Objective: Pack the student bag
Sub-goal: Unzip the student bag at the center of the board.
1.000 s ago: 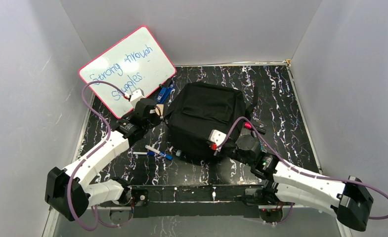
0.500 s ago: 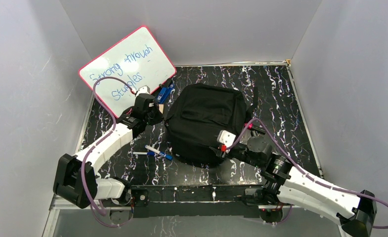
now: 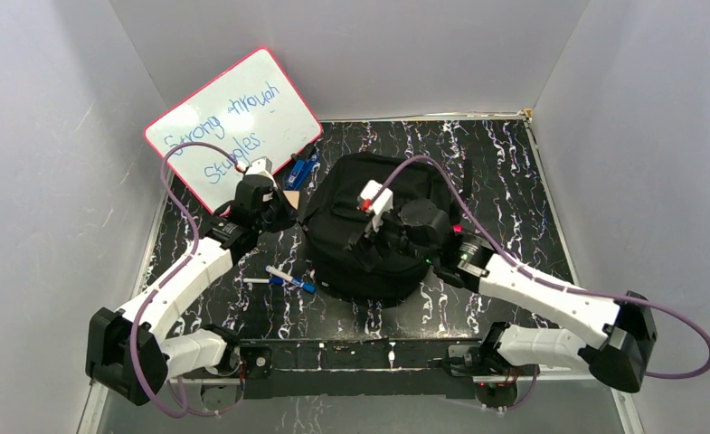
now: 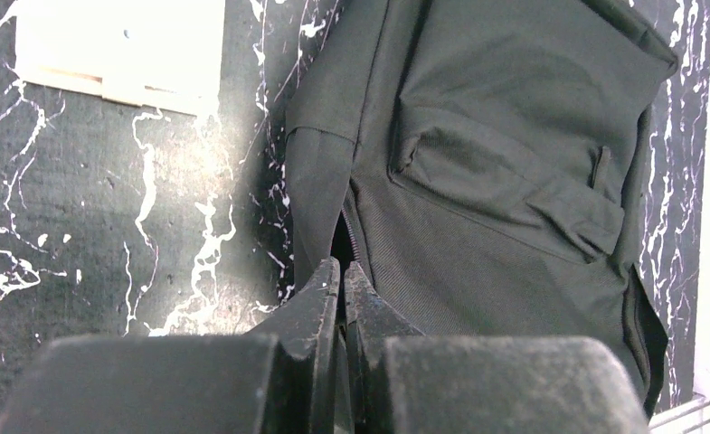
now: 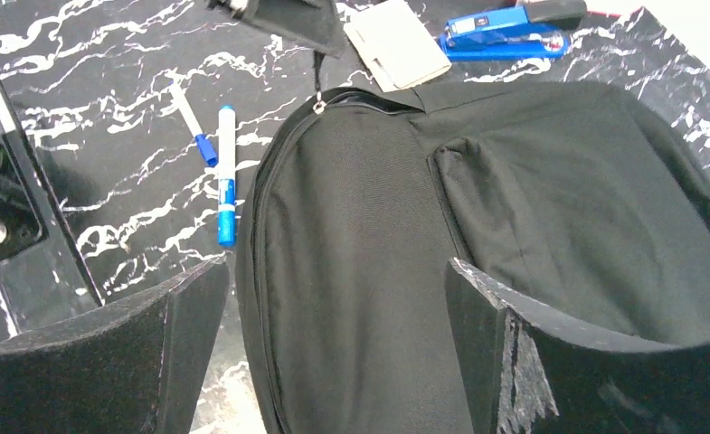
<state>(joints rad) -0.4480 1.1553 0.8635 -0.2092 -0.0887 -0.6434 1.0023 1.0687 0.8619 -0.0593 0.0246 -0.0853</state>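
Note:
The student bag [image 3: 373, 226] is a black backpack lying flat in the middle of the table; it also shows in the left wrist view as the bag [image 4: 505, 181] and in the right wrist view as the bag [image 5: 478, 235]. My left gripper [image 3: 289, 210] sits at the bag's left edge, shut [image 4: 342, 267] on the zipper pull [image 5: 317, 90], whose cord runs up into its tips. My right gripper [image 3: 369, 242] hovers over the top of the bag, open [image 5: 333, 271], its fingers wide apart with only fabric below them.
A whiteboard [image 3: 233, 127] with a pink rim leans at the back left. A blue stapler [image 5: 505, 25] and a beige pad [image 5: 396, 43] lie beside the bag's left corner. A blue marker [image 5: 226, 172] and a pen [image 5: 188, 122] lie left of the bag.
My right gripper has let go at the bag's near edge, opened wide and swung up over the bag's top. The left gripper stays shut at the left edge, shifted slightly.

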